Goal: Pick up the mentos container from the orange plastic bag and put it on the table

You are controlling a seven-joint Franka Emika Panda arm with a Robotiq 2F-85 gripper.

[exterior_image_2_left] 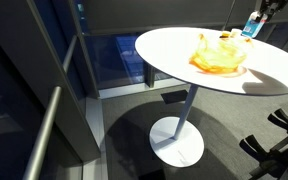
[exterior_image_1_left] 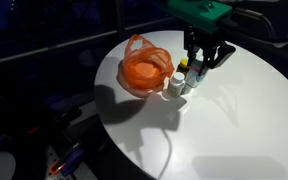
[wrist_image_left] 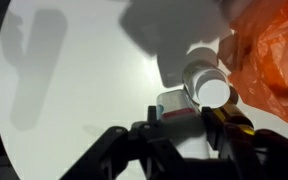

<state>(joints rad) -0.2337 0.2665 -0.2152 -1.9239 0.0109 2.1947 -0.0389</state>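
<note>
A round white tabletop [exterior_image_1_left: 234, 110] is carrying everything here, standing on a single white pedestal with a round foot [exterior_image_2_left: 177, 143] on the grey floor. Taking the orange plastic bag [exterior_image_1_left: 146, 68] as the landmark: it is sitting crumpled and open-topped on the tabletop, well in from the rim, and in an exterior view [exterior_image_2_left: 220, 55] it is showing as a bright orange heap.

The robot arm, with its green wrist housing [exterior_image_1_left: 199, 10], is reaching down from above, just beside the bag. Its gripper [exterior_image_1_left: 206, 58] is hanging low over the tabletop, close to the bag's edge. In the wrist view the gripper [wrist_image_left: 184, 128] is filling the lower frame, its jaws standing apart with a gap between them; whether they are pressing on anything, I cannot tell.

The mentos container [exterior_image_1_left: 174, 87], a small white cylinder with a round cap, is standing on the tabletop right against the bag's side, outside it. In the wrist view the mentos container [wrist_image_left: 208, 85] is lying just ahead of the jaws, touching the orange plastic. Another small bottle [exterior_image_1_left: 189, 82] is standing just beside it, also close to the bag.
</note>
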